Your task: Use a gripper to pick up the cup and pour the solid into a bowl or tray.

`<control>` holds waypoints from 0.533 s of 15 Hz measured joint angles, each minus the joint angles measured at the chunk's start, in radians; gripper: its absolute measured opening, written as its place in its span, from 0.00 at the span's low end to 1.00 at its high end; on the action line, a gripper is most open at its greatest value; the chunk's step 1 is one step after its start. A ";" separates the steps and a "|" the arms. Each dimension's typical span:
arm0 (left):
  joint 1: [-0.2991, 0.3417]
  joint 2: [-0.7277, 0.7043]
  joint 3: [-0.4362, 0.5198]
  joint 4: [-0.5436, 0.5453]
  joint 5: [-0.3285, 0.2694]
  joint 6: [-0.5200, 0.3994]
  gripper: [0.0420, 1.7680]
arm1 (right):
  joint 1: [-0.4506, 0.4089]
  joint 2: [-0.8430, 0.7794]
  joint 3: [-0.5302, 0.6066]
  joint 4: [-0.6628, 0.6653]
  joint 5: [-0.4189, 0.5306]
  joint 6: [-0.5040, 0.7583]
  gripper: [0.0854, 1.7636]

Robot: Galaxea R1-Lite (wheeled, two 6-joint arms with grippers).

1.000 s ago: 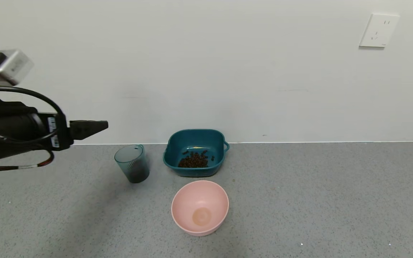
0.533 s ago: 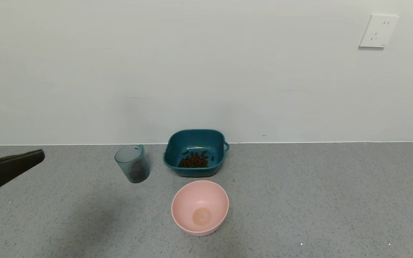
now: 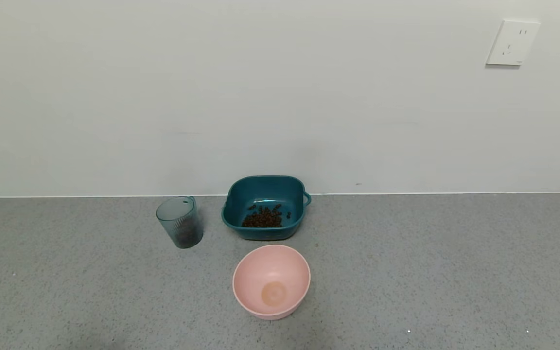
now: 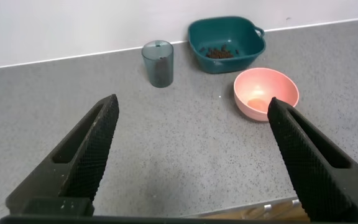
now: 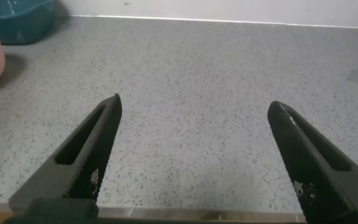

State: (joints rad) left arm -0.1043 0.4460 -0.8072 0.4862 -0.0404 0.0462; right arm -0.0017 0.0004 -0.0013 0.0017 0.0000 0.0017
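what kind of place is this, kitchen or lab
Probably a robot test bench, not a kitchen: a bare speckled grey counter against a plain white wall with one socket.

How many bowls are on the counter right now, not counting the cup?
2. The dark teal basin sits near the wall, holding the brown pellets. The pink bowl sits in front of it, closer to the robot. The cup stands left of the basin.

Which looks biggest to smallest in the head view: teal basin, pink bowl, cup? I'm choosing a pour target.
1. Teal basin and pink bowl: near alike in width; the bowl sits closer to the camera, so I won't rank them.
2. Cup: clearly narrowest.
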 joint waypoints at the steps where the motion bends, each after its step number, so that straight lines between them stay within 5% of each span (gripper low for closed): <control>1: 0.015 -0.041 -0.013 0.029 0.000 0.002 0.97 | 0.000 0.000 0.000 0.000 0.000 0.000 0.97; 8: 0.090 -0.247 0.000 0.127 -0.002 0.050 0.97 | 0.000 0.000 0.000 0.000 0.000 0.000 0.97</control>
State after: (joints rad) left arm -0.0138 0.1991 -0.8077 0.6132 -0.0421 0.0966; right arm -0.0017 0.0004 -0.0017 0.0017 0.0000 0.0017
